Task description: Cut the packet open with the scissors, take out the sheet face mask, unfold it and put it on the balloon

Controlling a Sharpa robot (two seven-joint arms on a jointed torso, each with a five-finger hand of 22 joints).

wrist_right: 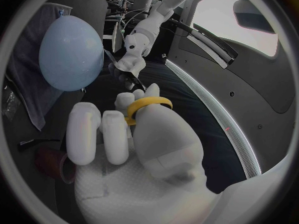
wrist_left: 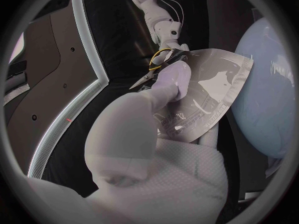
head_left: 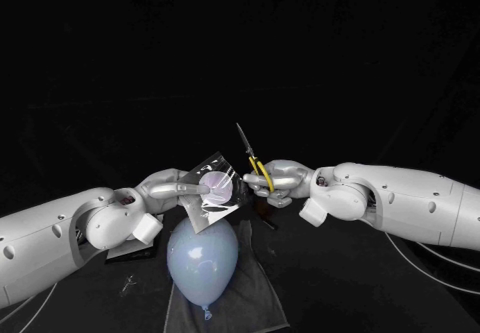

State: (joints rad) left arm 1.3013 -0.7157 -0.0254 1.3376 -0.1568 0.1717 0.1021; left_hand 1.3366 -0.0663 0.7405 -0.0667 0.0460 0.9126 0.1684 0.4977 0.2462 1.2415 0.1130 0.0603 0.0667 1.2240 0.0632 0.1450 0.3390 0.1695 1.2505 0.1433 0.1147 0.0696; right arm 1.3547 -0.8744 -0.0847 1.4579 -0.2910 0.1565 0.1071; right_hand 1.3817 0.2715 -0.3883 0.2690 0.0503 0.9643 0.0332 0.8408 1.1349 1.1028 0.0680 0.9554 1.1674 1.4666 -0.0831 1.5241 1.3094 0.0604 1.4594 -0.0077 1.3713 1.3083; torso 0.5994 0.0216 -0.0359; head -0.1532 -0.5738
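Silver packet sits pinched in your left hand above the pale blue balloon. Your right hand grips the yellow-handled scissors, blades up, just beside the packet.

Silvery packet is being held tilted above the pale blue balloon, which is lying knot nearward. Yellow-handled scissors are being held upright, blades up, just beside the packet.
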